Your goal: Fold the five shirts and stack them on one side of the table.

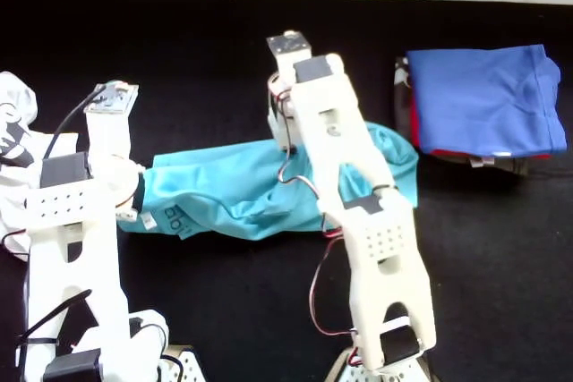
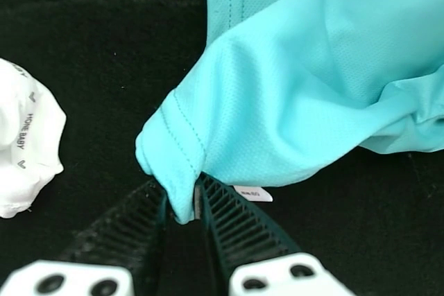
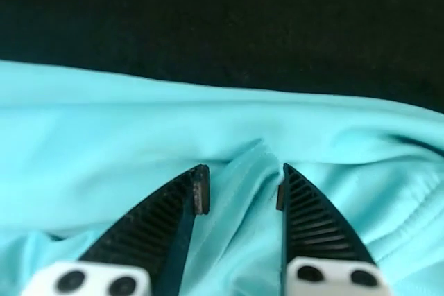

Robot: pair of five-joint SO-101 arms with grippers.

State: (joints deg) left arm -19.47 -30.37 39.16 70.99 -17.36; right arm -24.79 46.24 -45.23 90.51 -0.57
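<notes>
– Black cloth on the table [image 1: 179, 42], right? Where's the shirt being worked?
– Yep, the teal shirt [image 1: 260, 190] lies mid-table, stretched sideways betw. the two arms, bunched & wrinkled, not folded yet.
– Who's got it?
– The left gripper [image 2: 182, 202] is pinching a hemmed corner, jaws pressed together on the fabric w/ a fold poking up betw. them. Prob. anchoring that end so the cloth can be drawn flat.
– And the other?
– The right gripper [image 3: 239, 188] sits low over the far part of the shirt, jaws spread, straddling a raised ridge of fabric. Nothing clamped, and I can't tell if the tips touch. Looks placed to nip that ridge, imo.
– Finished ones?
– A folded blue shirt [image 1: 483, 100] tops the stack [image 1: 474, 160] on the right arm's side of the table. The edge of a red shirt [image 1: 419, 136] peeks out under it, w/ smth darker below, can't tell what. It's well apart from the teal one. That's the stacking side, I'd say.
– Anything unfolded?
– A white shirt [image 1: 18, 131] is crumpled at the opp. edge, just beside the left arm [image 1: 72, 221], not touching the teal. Waiting its turn, prob.
– Progress?
– Past halfway, I'd guess, but the count under the blue isn't clear.
</notes>
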